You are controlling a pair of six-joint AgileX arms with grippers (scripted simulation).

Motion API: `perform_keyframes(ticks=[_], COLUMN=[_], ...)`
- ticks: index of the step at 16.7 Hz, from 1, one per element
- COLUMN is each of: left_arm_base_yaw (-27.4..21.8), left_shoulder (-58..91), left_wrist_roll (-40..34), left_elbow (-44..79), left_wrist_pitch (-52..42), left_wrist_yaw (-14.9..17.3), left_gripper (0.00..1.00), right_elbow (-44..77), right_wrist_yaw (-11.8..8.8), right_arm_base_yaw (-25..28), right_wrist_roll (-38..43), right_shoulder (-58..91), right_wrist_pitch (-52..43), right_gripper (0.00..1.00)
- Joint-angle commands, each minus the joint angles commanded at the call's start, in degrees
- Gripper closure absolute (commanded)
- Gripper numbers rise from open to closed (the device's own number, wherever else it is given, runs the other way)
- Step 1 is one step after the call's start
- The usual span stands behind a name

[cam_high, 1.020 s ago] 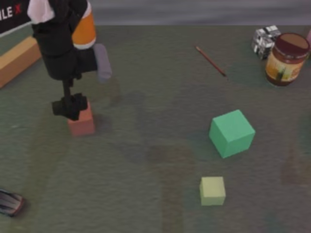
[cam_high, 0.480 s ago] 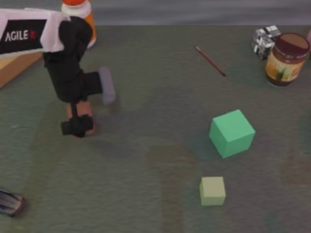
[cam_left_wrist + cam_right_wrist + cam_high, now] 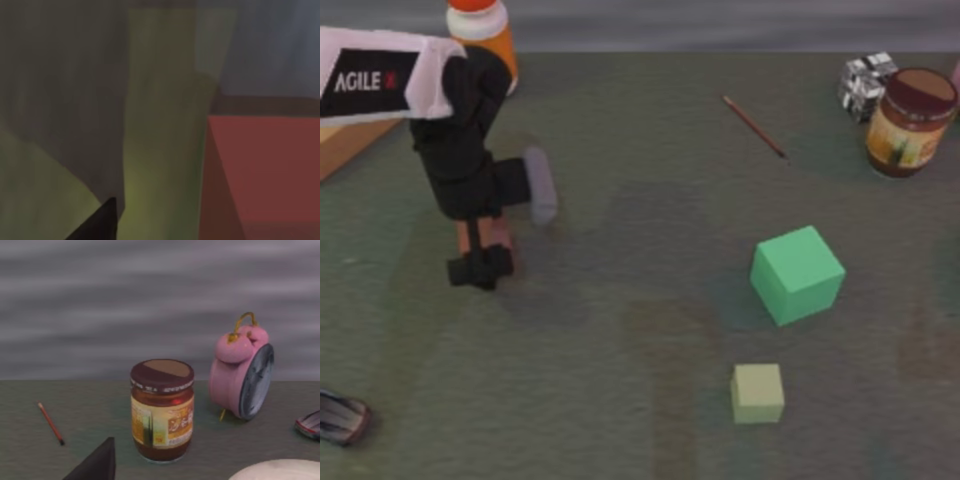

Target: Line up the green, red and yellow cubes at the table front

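The red cube point(image 3: 496, 234) lies at the table's left, mostly covered by my left gripper point(image 3: 480, 268), which hangs low over its front part. In the left wrist view the red cube point(image 3: 260, 175) fills one side, and the one dark fingertip point(image 3: 100, 225) that shows stands clear of its face, so the gripper is open. The green cube point(image 3: 797, 274) sits right of centre. The yellow cube point(image 3: 757, 393) sits just in front of it. My right arm is parked outside the top view; only one fingertip point(image 3: 100, 465) shows, with nothing held.
At the back right stand a brown jar point(image 3: 910, 120), a patterned cube point(image 3: 865, 82) and a pencil point(image 3: 753, 126). A pink alarm clock point(image 3: 242, 372) stands beside the jar. An orange bottle point(image 3: 483, 30) and a wooden block point(image 3: 345, 145) are back left. A dark object point(image 3: 340, 417) lies front left.
My left arm has swung round and its gripper has dropped forward onto the red cube, which it now mostly covers. The green and yellow cubes have not moved.
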Motion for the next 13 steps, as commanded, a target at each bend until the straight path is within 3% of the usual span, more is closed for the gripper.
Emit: perform_keyframes(ticks=[11,13], left_arm_base_yaw=[0.00,0.00], left_shoulder=[0.00,0.00], left_wrist_roll=[0.00,0.00], left_elbow=[0.00,0.00], left_wrist_pitch=[0.00,0.00], left_wrist_yaw=[0.00,0.00], left_gripper=[0.98,1.00], right_elbow=[0.00,0.00], right_wrist_yaw=[0.00,0.00], right_arm_base_yaw=[0.00,0.00], right_wrist_roll=[0.00,0.00], right_shoulder=[0.00,0.00], right_wrist_pitch=[0.00,0.00], right_gripper=[0.00,0.00])
